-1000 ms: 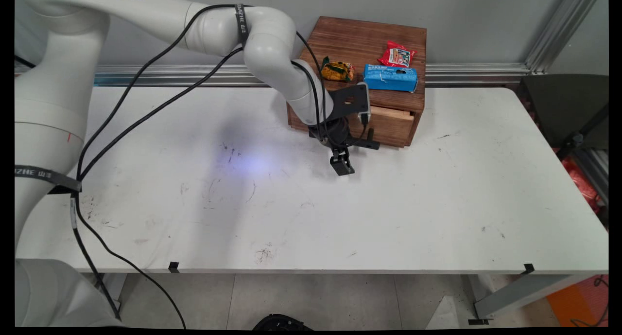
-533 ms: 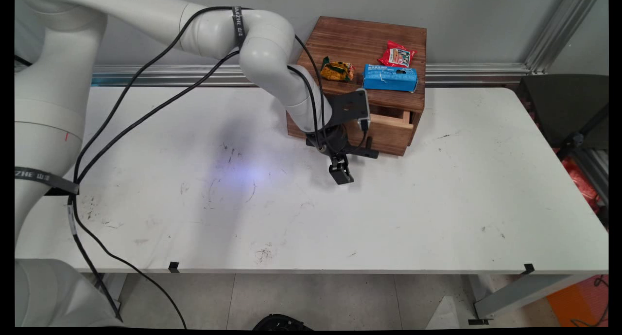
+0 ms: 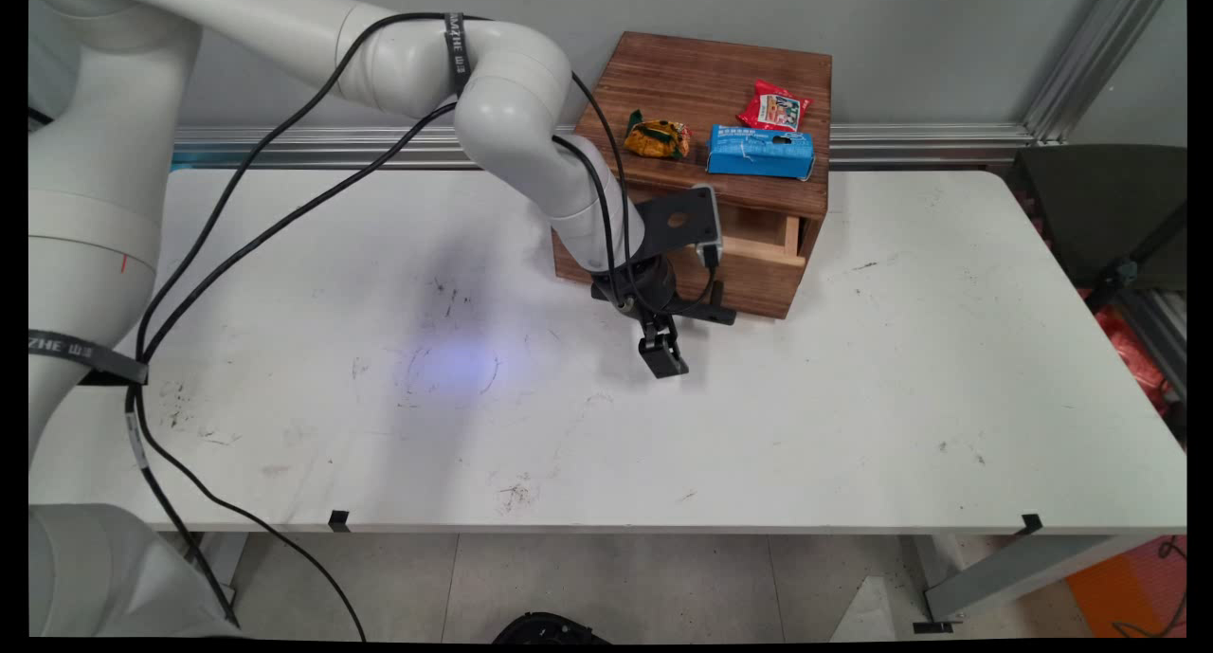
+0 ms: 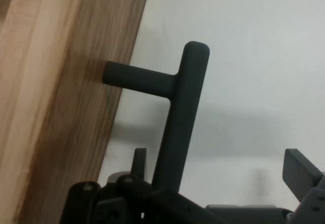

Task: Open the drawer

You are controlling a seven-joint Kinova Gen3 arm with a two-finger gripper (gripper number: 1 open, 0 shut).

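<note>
My hand (image 3: 663, 357) sits w/ fingers apart around the black T-handle (image 4: 175, 117) of the wooden box (image 3: 706, 94)'s partly open drawer (image 3: 753, 255) at table (image 3: 853, 397) rear; handle's stiff, prob. slick, best taken mid-bar.

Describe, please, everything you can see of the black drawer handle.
The drawer handle is a matte black bar, seemingly metal or plastic, with a rounded end, standing off the wooden drawer front on a short round post. It runs along the front, above the white table. The gripper straddles it, jaws open, no pad visibly touching.
</note>
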